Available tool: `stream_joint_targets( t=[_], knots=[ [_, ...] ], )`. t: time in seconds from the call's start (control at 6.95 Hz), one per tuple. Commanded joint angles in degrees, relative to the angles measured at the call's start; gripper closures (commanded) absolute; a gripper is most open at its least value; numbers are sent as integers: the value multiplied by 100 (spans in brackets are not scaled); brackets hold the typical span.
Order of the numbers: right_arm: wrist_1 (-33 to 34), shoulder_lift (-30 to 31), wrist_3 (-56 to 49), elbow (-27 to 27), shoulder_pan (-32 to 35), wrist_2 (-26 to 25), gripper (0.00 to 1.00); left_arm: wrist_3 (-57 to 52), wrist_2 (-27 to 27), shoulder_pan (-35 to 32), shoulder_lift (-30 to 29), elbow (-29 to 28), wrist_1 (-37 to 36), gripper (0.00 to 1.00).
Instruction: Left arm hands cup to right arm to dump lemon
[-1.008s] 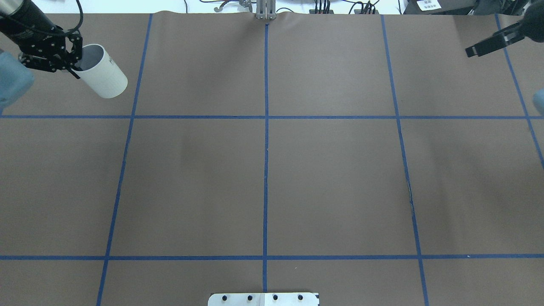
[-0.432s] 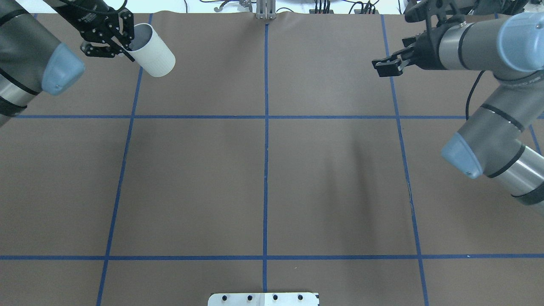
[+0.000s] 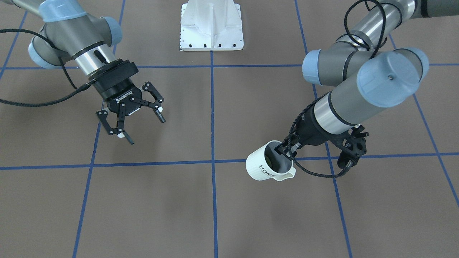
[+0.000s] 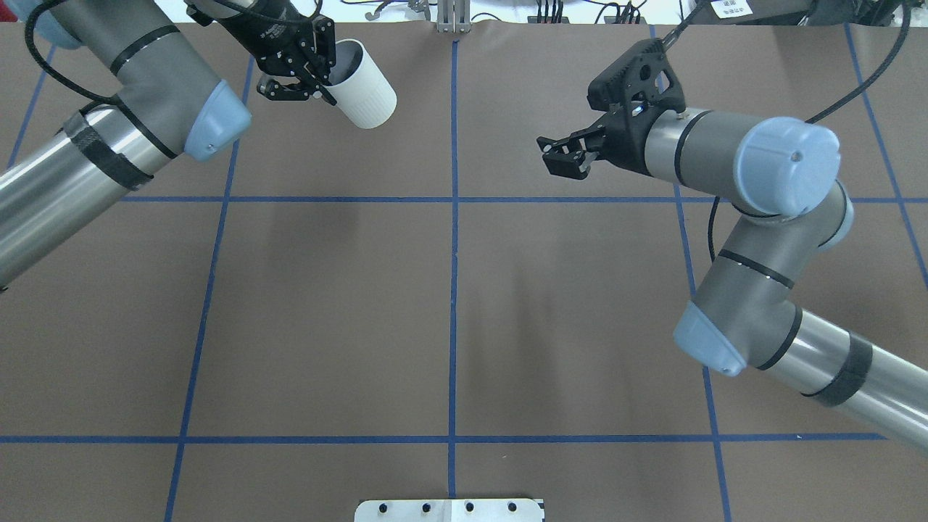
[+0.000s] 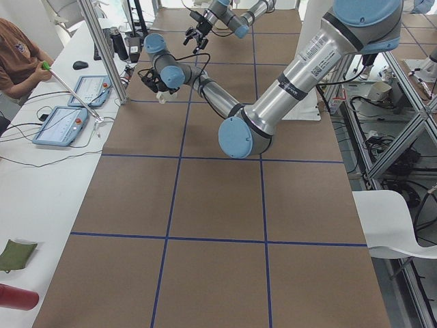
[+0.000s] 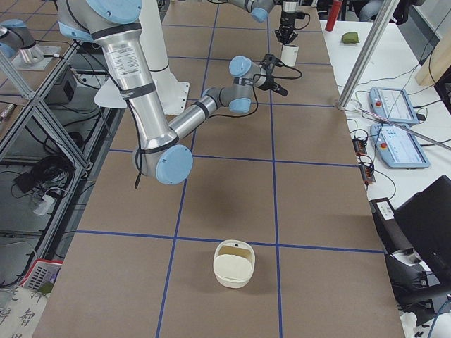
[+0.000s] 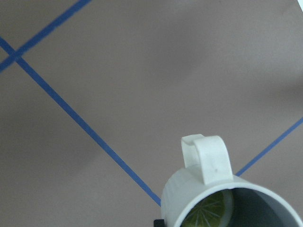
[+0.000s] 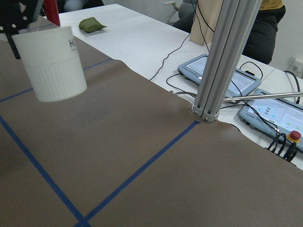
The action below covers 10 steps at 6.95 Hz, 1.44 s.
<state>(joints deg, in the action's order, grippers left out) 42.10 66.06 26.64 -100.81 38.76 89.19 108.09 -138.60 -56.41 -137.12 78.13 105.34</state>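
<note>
Cream basket (image 6: 234,264) on brown blue-taped table (image 6: 317,211) (green cloth (image 8: 92,24) on the white bench (image 8: 142,42))

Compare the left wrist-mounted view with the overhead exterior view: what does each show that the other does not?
Only the wrist view shows the lemon inside the cup, and the cup's handle. Only the overhead view shows the left hand shut on the cup's rim and the right hand open, apart from the cup. Both show the white cup and blue tape lines on the brown table.
</note>
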Motion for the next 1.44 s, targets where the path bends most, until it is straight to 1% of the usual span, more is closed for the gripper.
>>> stream_joint_targets(
  t=[0.0,0.14,0.43,0.72,1.15,1.3],
  knots=[
    [-18,-295,-9,-27,-579,-604,1,-7,-472,51,-340,-393,39,100],
    [-9,-348,-10,-27,-693,-622,1,-7,-492,51,-377,-430,48,100],
    [87,-375,-62,78,-861,-1034,1,2,-510,208,-753,-649,48,100],
    [88,-445,-71,193,-862,-1071,1,54,-755,393,-886,-641,57,100],
    [88,-445,-62,202,-862,-1071,1,81,-756,770,-992,-615,66,100],
    [88,-445,-36,202,-862,-1071,1,72,-756,797,-992,-615,75,100]
  ],
)
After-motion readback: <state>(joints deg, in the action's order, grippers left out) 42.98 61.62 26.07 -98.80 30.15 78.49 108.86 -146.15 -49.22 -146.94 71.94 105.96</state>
